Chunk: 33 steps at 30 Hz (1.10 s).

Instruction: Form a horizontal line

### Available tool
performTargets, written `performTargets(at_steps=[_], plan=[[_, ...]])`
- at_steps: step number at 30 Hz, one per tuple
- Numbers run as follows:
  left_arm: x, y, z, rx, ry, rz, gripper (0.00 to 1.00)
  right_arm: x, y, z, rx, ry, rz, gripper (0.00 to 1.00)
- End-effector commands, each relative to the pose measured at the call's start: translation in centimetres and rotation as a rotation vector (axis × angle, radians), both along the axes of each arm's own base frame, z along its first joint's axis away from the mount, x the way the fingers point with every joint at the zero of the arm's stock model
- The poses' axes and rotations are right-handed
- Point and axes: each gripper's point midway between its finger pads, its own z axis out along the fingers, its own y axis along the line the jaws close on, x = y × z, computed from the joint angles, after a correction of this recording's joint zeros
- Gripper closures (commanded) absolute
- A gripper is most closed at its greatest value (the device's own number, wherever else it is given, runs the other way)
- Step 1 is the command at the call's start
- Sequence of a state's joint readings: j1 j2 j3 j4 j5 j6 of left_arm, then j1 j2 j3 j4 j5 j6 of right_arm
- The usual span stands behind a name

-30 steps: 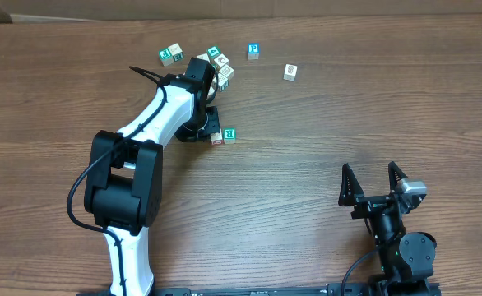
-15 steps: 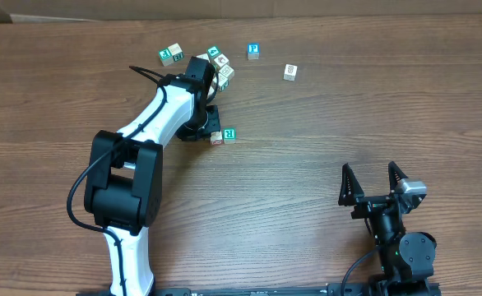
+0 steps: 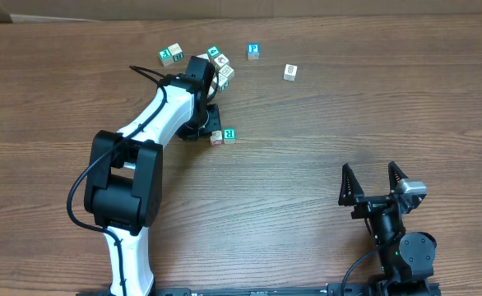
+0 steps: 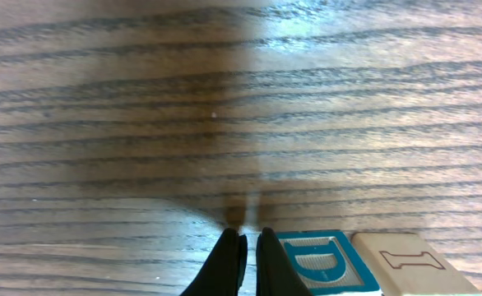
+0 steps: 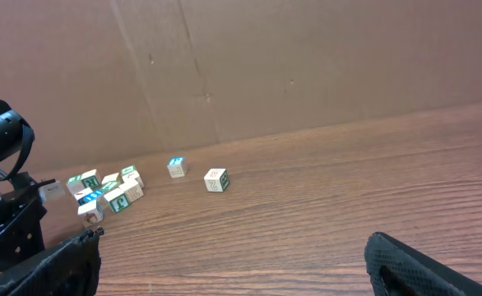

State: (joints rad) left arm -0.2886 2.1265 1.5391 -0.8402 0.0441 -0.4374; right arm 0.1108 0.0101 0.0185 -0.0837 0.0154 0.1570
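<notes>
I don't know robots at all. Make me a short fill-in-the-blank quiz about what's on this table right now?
1. The left gripper has its jaws ____.
2. Right beside those jaws sits a blue-framed cube showing the letter ____.
3. The right gripper has its jaws ____, holding nothing.
4. The green cube near the left arm shows the letter ____.

Missing words: shut; D; open; R
</notes>
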Motion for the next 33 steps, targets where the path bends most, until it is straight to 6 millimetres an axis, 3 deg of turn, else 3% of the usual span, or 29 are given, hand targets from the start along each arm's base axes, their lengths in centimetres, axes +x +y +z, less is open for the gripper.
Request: performTargets(at_steps=[1,33], plan=[[-0.32,-0.69,0.58,-0.035,-0.003,-0.024,0.96,0.05,-0.31,-0.28,-0.002,0.001,-0.015,0.0],[-0.83,-1.34,0.54,-0.031,0.008,-0.041,0.95,0.05,-0.31,-0.28,-0.002,0.001,-0.015,0.0]])
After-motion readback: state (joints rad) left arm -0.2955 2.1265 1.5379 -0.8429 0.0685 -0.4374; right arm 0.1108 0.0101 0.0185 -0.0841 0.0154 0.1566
